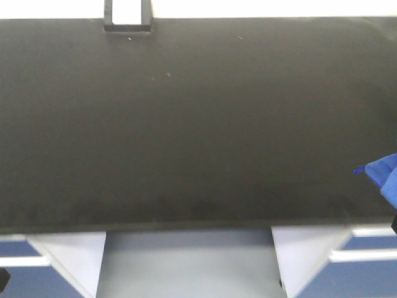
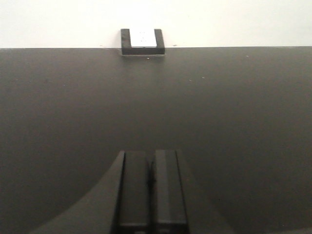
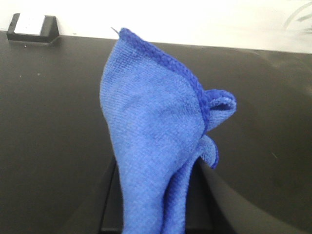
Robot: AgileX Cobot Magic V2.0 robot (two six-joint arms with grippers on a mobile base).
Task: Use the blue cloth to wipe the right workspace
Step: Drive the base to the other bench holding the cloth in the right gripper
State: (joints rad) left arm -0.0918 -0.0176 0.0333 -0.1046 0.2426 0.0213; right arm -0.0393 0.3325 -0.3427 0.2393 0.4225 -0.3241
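The blue cloth (image 3: 151, 146) hangs bunched from my right gripper (image 3: 155, 195), whose jaws are shut on it; the cloth hides most of the fingers. In the front view only a corner of the cloth (image 1: 384, 174) shows at the far right edge, over the black table (image 1: 186, 124). My left gripper (image 2: 151, 183) is shut and empty, its two black fingers pressed together above the black table top (image 2: 73, 107). Only a dark tip of the left gripper shows at the bottom left corner of the front view.
A small black holder with a white insert (image 1: 128, 15) sits at the table's far edge, also in the left wrist view (image 2: 142, 41) and the right wrist view (image 3: 31, 28). Grey and blue cabinet fronts (image 1: 360, 254) lie below the table's near edge.
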